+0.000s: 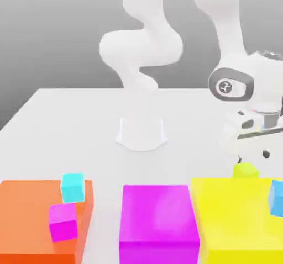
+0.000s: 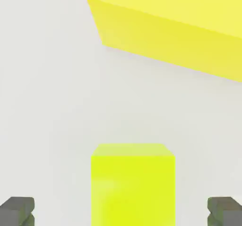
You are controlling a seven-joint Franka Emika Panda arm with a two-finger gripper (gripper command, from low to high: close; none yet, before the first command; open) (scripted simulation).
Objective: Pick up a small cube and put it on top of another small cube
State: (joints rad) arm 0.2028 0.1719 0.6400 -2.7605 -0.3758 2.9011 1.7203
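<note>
The small cube [image 1: 245, 170] is lime and rests on the white table just behind the large yellow block [image 1: 243, 218], at the exterior view's right. My gripper [image 1: 253, 156] hangs directly above it, nearly touching. In the hand view the small cube [image 2: 132, 182] sits between my two dark fingertips [image 2: 18, 211], which stand wide apart on either side of it; the gripper [image 2: 121, 212] is open and holds nothing. Other small cubes lie about: a cyan one [image 1: 73, 186], a magenta one [image 1: 62, 221] and a blue one [image 1: 276, 196].
Three big blocks line the front: orange [image 1: 27, 213], magenta [image 1: 159, 224] and yellow [image 2: 175, 26]. The cyan and magenta cubes rest on the orange block, and the blue cube on the yellow block. The arm's white base [image 1: 141, 133] stands mid-table.
</note>
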